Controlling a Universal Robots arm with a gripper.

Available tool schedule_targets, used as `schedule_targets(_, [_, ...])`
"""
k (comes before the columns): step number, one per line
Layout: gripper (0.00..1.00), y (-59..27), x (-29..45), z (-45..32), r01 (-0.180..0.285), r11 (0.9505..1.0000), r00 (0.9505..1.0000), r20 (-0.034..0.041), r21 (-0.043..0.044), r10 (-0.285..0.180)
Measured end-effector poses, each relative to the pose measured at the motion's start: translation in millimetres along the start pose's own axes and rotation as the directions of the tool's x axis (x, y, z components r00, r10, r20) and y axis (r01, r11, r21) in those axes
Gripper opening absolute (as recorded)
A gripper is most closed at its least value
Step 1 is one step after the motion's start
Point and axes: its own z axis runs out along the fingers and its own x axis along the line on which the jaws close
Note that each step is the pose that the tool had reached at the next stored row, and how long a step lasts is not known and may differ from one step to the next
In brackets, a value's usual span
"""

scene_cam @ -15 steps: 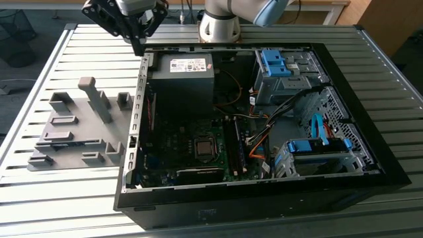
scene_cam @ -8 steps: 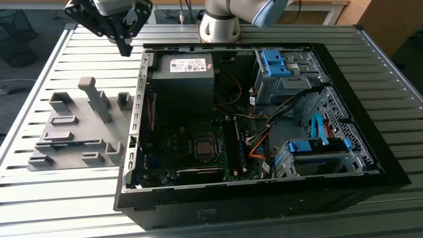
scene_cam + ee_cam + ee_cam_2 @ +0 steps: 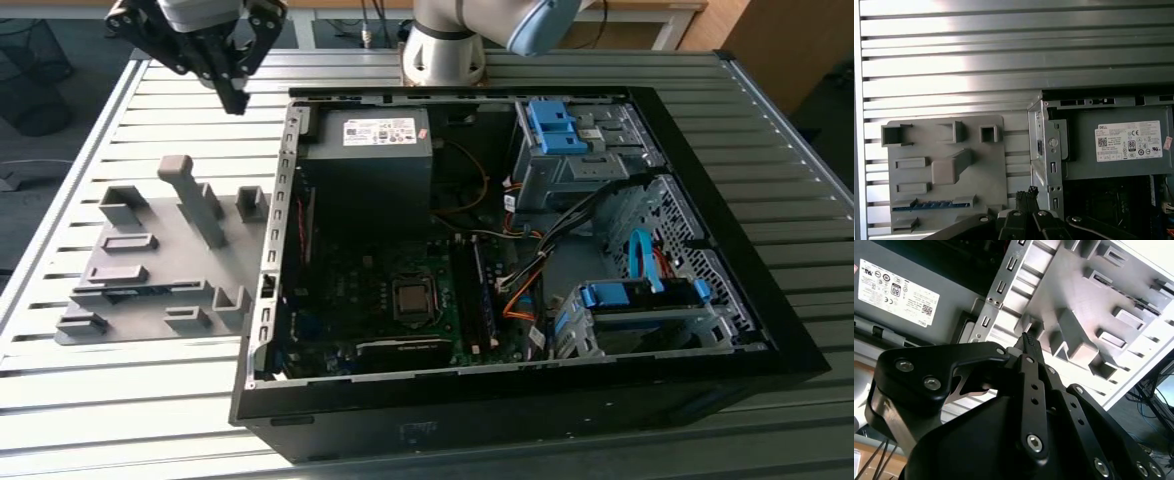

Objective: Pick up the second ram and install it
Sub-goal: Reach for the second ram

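The second ram [image 3: 934, 205] is a thin blue-green stick lying on edge in a slot of the grey fixture plate [image 3: 944, 165]. In the exterior view the ram [image 3: 150, 291] sits near the plate's [image 3: 160, 225] front end, to the left of the open computer case [image 3: 287, 200]. My gripper [image 3: 236, 98] hangs high above the table beyond the plate's far end, near the case's far left corner. Its black fingertips [image 3: 1029, 342] are pressed together with nothing between them. In the first wrist view the gripper [image 3: 1027, 192] appears between the plate and the case wall.
The case holds a power supply [image 3: 367, 150], a motherboard [image 3: 387, 300] with a stick upright in its slot [image 3: 478, 300], cables and blue drive bays [image 3: 641, 295]. Tall grey fixture blocks [image 3: 194, 195] rise from the plate. The table [image 3: 134, 400] is slatted metal.
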Motion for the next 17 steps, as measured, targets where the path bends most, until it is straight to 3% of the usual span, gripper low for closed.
schedule_targets(17, [0.11,-2.6,34.3,-0.5,0.000,1.0000,1.0000,0.0001,-0.0001,0.000])
